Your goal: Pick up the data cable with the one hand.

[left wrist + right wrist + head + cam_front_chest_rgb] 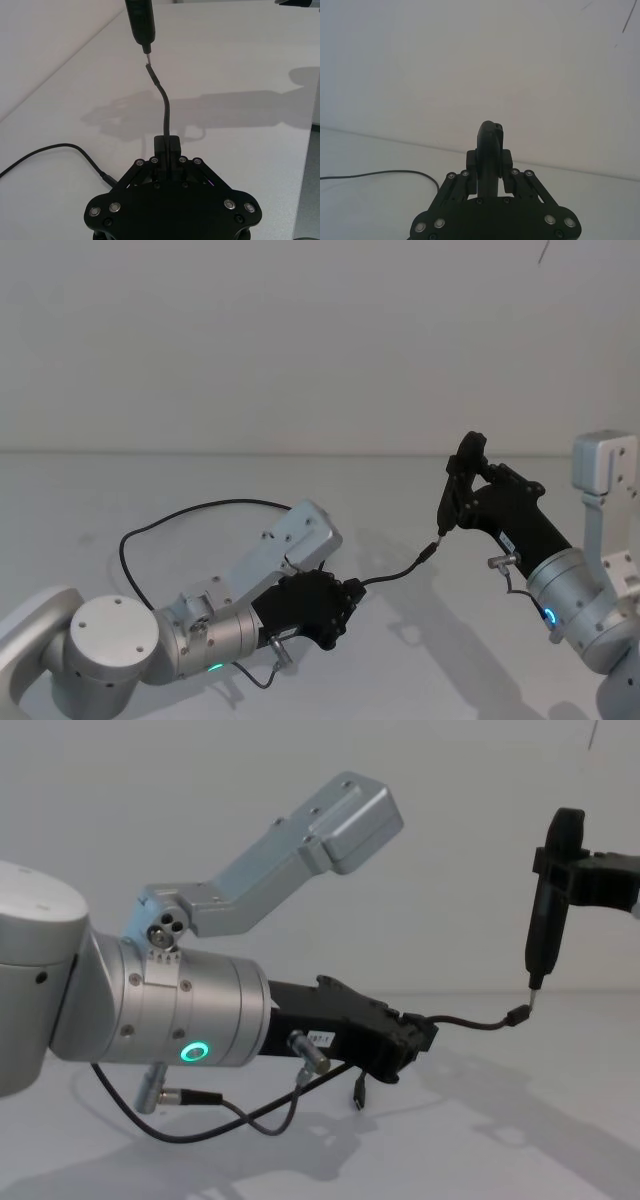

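The left gripper (352, 600) is closed on the cable (395, 574) near one end, lifted off the white table (420, 660). From the fingers (171, 146) a short length arches out to a plug (516, 1015) that hangs in the air. The rest of the cable loops back along the table toward its far edge, with bare surface all around. The right gripper (458, 478) is raised and clamped on a black pen-like tool (547, 895), tip pointing down just above the plug; whether they touch is hard to say
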`<action>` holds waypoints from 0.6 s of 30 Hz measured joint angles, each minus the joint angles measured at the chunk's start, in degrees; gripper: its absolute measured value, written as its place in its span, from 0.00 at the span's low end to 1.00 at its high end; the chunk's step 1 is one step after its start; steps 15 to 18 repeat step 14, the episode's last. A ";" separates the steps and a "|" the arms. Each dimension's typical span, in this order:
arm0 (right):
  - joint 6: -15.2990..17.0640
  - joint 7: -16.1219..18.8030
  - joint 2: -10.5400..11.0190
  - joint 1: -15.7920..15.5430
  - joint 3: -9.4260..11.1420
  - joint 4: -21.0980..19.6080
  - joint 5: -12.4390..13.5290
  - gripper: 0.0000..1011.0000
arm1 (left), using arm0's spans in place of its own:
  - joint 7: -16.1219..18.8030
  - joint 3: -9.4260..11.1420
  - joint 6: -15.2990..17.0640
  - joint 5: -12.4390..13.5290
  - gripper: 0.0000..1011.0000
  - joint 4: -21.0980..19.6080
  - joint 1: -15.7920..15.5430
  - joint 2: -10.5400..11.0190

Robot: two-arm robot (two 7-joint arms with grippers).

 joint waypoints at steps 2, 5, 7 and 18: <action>0.00 0.01 0.01 0.00 -0.01 0.01 -0.01 0.28 | 0.00 0.00 0.00 0.00 0.04 0.00 0.00 0.00; 0.00 0.03 0.02 -0.02 -0.03 0.03 -0.03 0.28 | 0.00 0.00 0.00 0.00 0.04 0.00 0.00 0.00; 0.00 0.04 0.03 -0.02 -0.04 0.05 -0.05 0.28 | 0.00 0.00 0.00 0.00 0.04 0.00 0.00 0.00; 0.00 0.07 0.04 -0.02 -0.07 0.08 -0.06 0.28 | 0.00 0.00 0.00 0.00 0.04 0.00 0.00 0.00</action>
